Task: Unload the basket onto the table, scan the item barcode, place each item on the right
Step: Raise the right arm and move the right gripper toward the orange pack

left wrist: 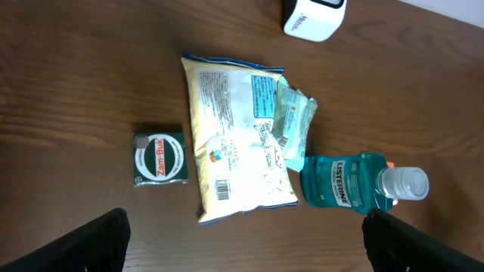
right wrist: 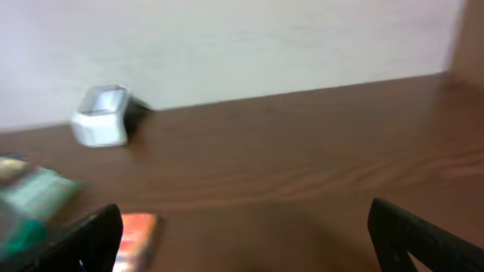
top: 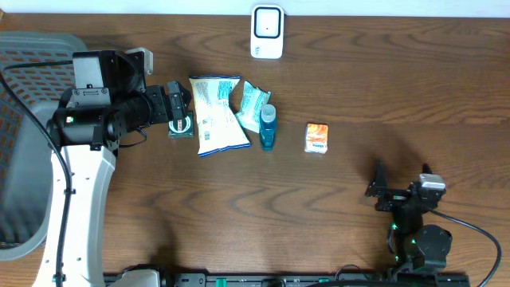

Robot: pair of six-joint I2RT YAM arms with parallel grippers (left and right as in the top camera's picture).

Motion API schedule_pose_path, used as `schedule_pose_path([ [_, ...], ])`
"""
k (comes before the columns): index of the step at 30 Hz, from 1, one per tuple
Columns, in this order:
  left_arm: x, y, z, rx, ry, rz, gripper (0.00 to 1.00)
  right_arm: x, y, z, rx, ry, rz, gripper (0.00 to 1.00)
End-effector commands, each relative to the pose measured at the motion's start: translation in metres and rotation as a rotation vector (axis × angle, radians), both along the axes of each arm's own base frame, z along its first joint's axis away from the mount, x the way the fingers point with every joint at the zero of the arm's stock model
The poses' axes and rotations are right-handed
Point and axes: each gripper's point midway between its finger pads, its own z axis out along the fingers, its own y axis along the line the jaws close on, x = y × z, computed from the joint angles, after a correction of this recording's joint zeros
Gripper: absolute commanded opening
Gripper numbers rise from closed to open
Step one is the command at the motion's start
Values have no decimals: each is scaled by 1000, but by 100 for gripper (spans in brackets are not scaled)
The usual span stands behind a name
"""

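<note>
Plainly nothing looks scanned yet: left pincer [top: 179, 108] and right pincer [top: 376, 185] gape empty, and the snack bag [top: 217, 115] lies mid-counter, well apart from the scanner [top: 267, 32] at the far edge.

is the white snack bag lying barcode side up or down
Barcode side up: the white snack bag lies flat on the table, its barcode showing near one end in the left wrist view.

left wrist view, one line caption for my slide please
Green square Zam-Buk tin, white crinkly snack bag barcode-up, small teal packet and blue Listerine bottle lying on the brown wooden table.
</note>
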Motion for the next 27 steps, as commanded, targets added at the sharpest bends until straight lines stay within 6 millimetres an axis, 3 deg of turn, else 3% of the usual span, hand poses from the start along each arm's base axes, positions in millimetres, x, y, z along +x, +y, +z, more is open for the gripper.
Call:
schedule_pose_path([
  [1, 1, 1, -1, 18, -5, -12, 98, -4, 40, 1, 266, 20, 214, 99],
  [5, 1, 1, -1, 18, -5, -12, 98, -9, 59, 12, 430, 18, 322, 99],
  [10, 1, 1, -1, 18, -5, -12, 98, -6, 51, 23, 434, -35, 285, 99],
  [14, 1, 1, -1, 18, -5, -12, 98, -7, 51, 42, 553, -94, 298, 99],
  [17, 1, 1, -1, 18, -5, -12, 97, -12, 44, 75, 601, -230, 302, 99],
  [19, 1, 1, -1, 18, -5, -12, 98, -20, 34, 108, 620, -383, 289, 99],
  [24, 1, 1, -1, 18, -5, -12, 98, -67, -10, 188, 653, -820, 162, 99],
  [27, 1, 1, -1, 18, -5, -12, 98, -86, -30, 217, 691, -935, 71, 99],
])
